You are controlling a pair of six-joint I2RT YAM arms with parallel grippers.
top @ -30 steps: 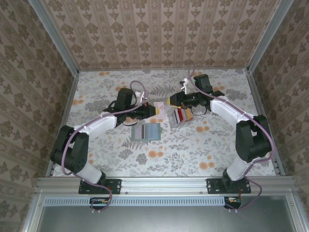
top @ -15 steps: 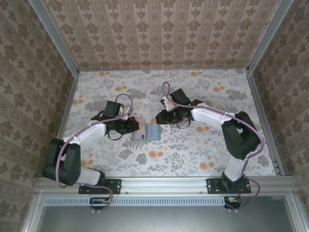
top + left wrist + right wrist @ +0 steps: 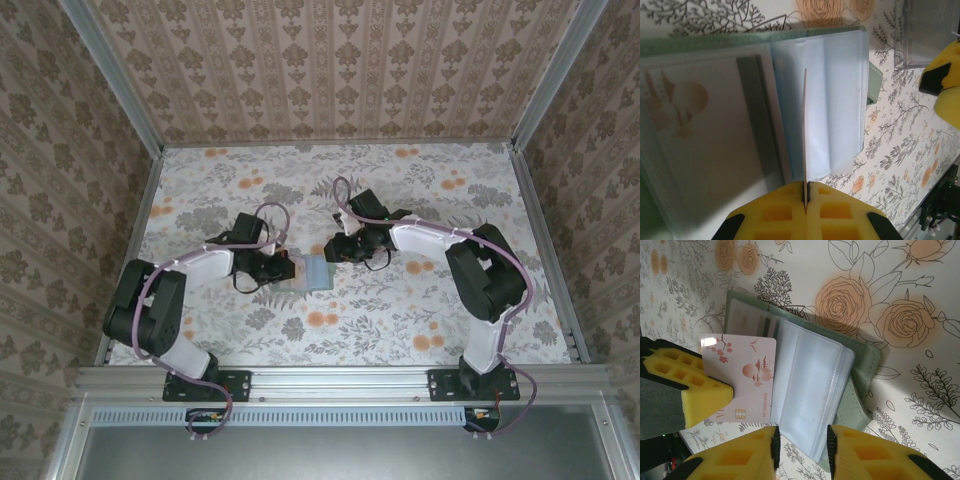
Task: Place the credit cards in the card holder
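While a pale pink credit card (image 3: 747,372), thin and rigid, printed with blossom and a pagoda and fitted with a gold chip, is clamped at one end between the left fingers (image 3: 775,215), it is held over the half of the open card holder (image 3: 865,375) nearer the left arm. The holder, a grey-green wallet with rounded corners and a matte cover, is seen lying flat at mid-surface between the two arms. Glossy clear plastic sleeves (image 3: 810,385) are fanned across its other half, just beside the card's long edge. The right fingers (image 3: 740,460), moulded in yellow with square recesses, are seen partly apart by the holder's edge with nothing between them. The surface (image 3: 400,310) is covered in a pale print of orange roses and grey foliage. It is enclosed by walls (image 3: 330,70) papered in a tan damask stripe, with an aluminium rail (image 3: 340,378) along the near edge.
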